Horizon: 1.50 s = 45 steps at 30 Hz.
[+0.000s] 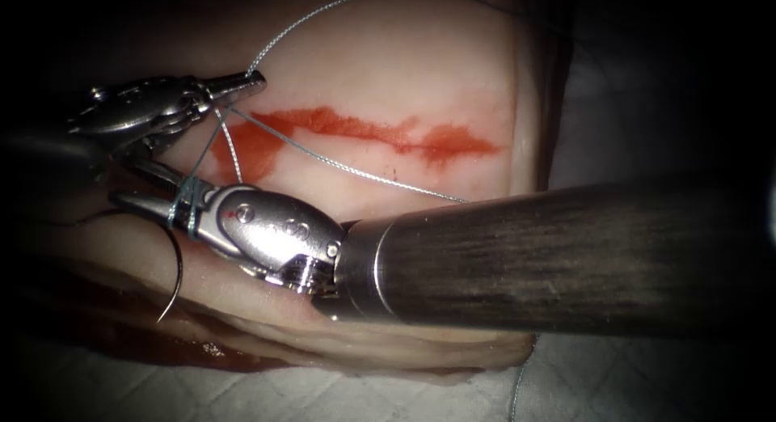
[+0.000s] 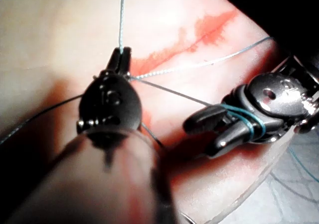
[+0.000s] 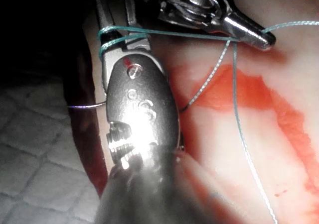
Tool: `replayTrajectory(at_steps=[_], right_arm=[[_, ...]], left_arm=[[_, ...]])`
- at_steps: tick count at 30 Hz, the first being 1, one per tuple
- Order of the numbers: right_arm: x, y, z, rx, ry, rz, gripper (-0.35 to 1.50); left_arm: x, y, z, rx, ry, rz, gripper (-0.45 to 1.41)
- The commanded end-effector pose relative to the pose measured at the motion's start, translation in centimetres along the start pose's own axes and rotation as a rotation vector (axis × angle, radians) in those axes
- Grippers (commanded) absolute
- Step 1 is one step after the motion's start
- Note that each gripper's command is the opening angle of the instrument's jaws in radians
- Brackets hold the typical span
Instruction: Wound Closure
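Note:
The tissue bears a cut stained with red fluid. My left tool sits at the cut's left end, its jaws shut on the thread; the same grip shows in the left wrist view and in the right wrist view. My right tool lies just in front of it, jaws open, with turns of thread wound around them. The curved needle hangs against the tissue's front left side, held by neither tool.
The right tool's thick shaft crosses the front of the tissue from the right. White quilted cloth lies under and in front of the tissue. One strand of thread arcs away over the tissue's far edge.

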Motion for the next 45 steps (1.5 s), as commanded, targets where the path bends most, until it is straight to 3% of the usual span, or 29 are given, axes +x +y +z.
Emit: replayTrajectory(at_steps=[1, 14, 18, 19, 25, 29, 37, 45], right_arm=[[0.01, -0.04, 0.09, 0.009, -0.005, 0.001, -0.06], [-0.15, -0.15, 0.10, 0.065, -0.008, -0.003, -0.03], [-0.22, -0.22, 0.08, 0.122, -0.009, -0.063, 0.02], [-0.24, -0.26, 0.06, 0.177, -0.012, -0.082, 0.09], [-0.26, -0.28, 0.03, 0.271, -0.019, -0.106, 0.07], [-0.27, -0.32, -0.01, 0.320, -0.031, -0.142, 0.15], [-0.20, -0.41, -0.09, 0.394, -0.013, -0.086, 0.22], [-0.13, -0.51, -0.19, 0.489, 0.003, -0.015, 0.26]], left_arm=[[0.10, -0.04, 0.06, 0.003, -0.002, -0.003, -0.45], [0.56, -0.28, -0.29, -0.027, -0.025, 0.005, -0.45], [0.59, -0.38, -0.40, -0.043, -0.030, 0.004, -0.45], [0.60, -0.47, -0.46, -0.065, -0.036, 0.002, -0.45], [0.57, -0.60, -0.58, -0.096, -0.082, 0.005, -0.45], [0.43, -0.64, -0.74, -0.134, -0.135, 0.025, -0.45], [0.23, -0.64, -0.97, -0.217, -0.248, 0.112, -0.45], [0.25, -0.79, -1.02, -0.206, -0.271, 0.146, -0.45]])
